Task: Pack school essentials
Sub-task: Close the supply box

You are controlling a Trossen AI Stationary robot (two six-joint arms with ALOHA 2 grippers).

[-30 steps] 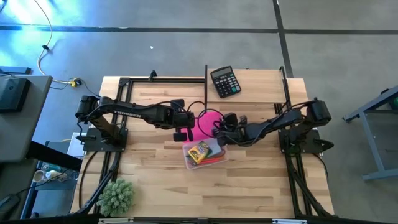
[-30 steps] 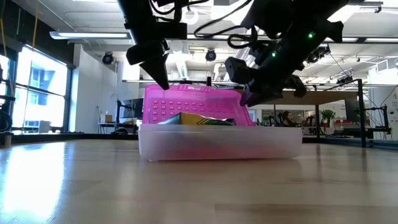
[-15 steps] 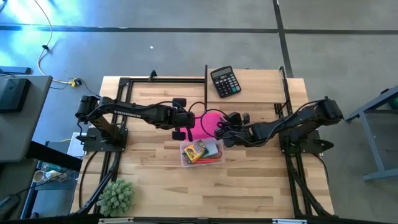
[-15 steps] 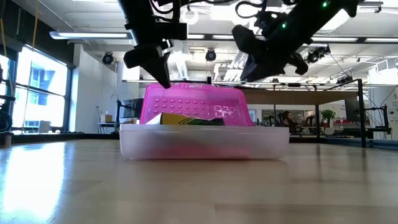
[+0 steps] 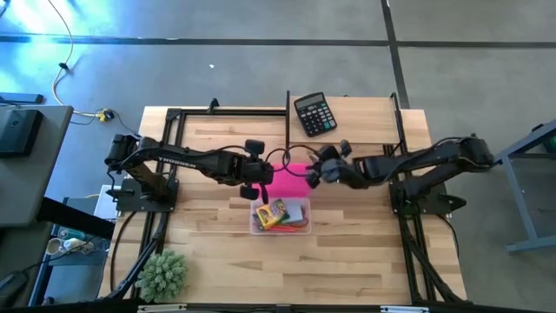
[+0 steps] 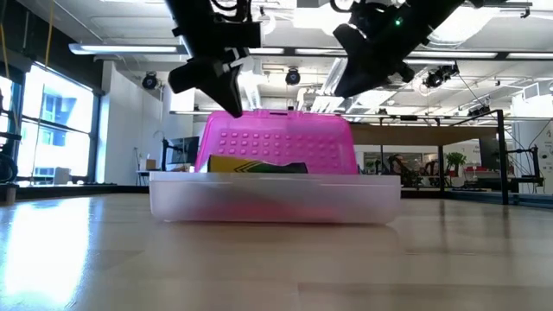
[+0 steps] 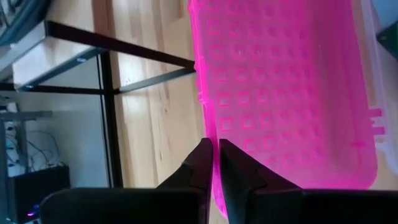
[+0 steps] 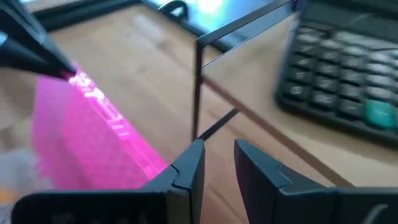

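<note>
Left tool on pink lid, above wooden table.

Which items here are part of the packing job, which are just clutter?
Job:
- clear box, pink lid pinched by left gripper
- crayon box inside
- red item inside
- right gripper, empty, raised beside lid

Clutter:
- black calculator
- spiky green ball

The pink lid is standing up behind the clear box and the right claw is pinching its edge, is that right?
Not quite. The left claw is pinching the pink lid, as the left wrist view shows. The right claw is off it, holding nothing. The lid does stand up behind the clear box.
</note>
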